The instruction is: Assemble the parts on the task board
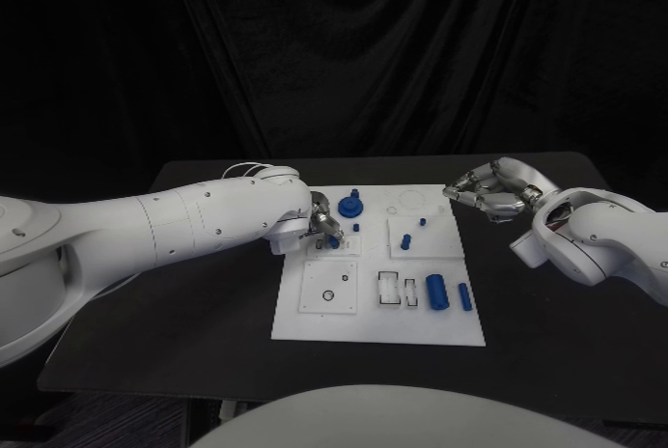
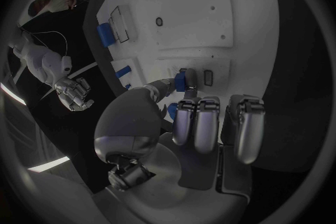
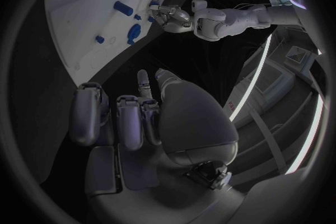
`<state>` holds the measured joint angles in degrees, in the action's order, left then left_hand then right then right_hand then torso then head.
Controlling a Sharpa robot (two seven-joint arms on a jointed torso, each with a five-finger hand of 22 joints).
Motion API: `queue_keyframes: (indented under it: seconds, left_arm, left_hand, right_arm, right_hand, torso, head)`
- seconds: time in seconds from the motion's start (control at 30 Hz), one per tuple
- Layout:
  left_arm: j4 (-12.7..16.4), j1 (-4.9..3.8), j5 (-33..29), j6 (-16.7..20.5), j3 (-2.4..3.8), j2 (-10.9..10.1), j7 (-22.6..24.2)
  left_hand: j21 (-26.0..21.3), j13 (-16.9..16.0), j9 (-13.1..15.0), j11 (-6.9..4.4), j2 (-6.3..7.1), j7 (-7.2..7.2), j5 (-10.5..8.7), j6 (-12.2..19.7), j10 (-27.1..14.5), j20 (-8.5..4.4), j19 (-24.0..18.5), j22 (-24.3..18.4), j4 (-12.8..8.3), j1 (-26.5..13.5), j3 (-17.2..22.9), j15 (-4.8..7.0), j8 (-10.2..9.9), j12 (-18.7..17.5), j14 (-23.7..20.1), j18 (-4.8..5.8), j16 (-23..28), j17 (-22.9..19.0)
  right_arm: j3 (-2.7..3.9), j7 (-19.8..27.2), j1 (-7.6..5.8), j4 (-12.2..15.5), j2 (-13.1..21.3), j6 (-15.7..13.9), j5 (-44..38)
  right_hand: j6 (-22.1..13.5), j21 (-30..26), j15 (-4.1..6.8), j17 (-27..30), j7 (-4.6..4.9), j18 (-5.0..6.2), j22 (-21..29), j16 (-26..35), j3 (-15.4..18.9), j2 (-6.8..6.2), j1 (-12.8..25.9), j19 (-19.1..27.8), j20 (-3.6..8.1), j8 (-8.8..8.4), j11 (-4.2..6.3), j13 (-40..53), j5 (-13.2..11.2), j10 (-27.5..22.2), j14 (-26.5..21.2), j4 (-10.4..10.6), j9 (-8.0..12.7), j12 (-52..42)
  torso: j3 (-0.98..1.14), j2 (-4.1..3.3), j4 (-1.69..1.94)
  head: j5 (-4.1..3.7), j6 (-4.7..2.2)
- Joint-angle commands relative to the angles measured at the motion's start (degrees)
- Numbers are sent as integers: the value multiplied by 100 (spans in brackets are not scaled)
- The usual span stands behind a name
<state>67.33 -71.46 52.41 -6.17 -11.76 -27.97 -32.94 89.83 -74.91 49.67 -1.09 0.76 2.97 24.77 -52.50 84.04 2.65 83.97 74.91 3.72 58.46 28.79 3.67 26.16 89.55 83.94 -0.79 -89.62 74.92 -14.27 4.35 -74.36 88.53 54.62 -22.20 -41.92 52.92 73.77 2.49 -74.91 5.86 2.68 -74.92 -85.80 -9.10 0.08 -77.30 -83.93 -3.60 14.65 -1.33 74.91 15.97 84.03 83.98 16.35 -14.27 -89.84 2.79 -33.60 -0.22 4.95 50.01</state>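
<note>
Left robot hand: my left robot hand (image 1: pixel 318 228) is over the board's left side, thumb and a finger pinching a small blue part (image 2: pixel 181 79) right at the board's surface.
Right robot hand: my right robot hand (image 1: pixel 490 194) hangs off the task board's far right corner, fingers curled in, nothing in them.
Task board: the task board (image 1: pixel 375 322) lies mid-tabletop (image 1: pixel 181 303), long side running away from me.
Done, I judge: a blue round piece (image 1: pixel 349 206) stands at the far end, and a small blue peg (image 1: pixel 405 241) sits upright in the right middle panel.
Left to do: a blue cylinder (image 1: pixel 437 292) and a slimmer blue pin (image 1: pixel 465 295) lie loose near the right edge, beside two open slots.
Progress: roughly midway, I reckon — the pinched part isn't seated yet, as far as I can tell.
</note>
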Motion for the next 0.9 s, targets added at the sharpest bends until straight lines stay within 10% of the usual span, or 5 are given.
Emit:
queue_keyframes:
  seconds: [0.03, 0.9]
  left_arm:
    - [11, 76, -16, -166, -33, 0, -27]
    - [93, 84, -16, -200, -33, -77, -17]
  left_hand:
    - [17, -1420, 7, -21, -50, -34, -25, -1, 517, -24, 603, 1509, 3, -20, 31, 32, -35, -20, 606, 79, -38, 1508]
    - [17, -1399, 13, -24, -49, -37, -44, -13, 498, -24, 603, 1509, -18, -13, 43, 34, -51, -37, 606, 79, -38, 1508]
  right_arm:
    - [4, -137, 12, -3, 6, 91, -23]
    - [4, -244, 17, -35, -10, 232, -23]
  right_hand:
    - [-41, -29, -5, -1088, 18, 112, -994, 34, -44, 5, -67, 47, -11, 24, -16, 1486, 34, 575, 479, 3, -10, -1]
    - [-63, -109, -7, -1051, 22, 129, -969, 75, -49, 3, -86, 80, -14, 32, -19, 1462, 45, 552, 466, -4, -12, 15]
  torso:
    - [2, 3, 3]
    - [-2, -3, 8]
  head:
    - [-2, -1]
    - [30, -1]
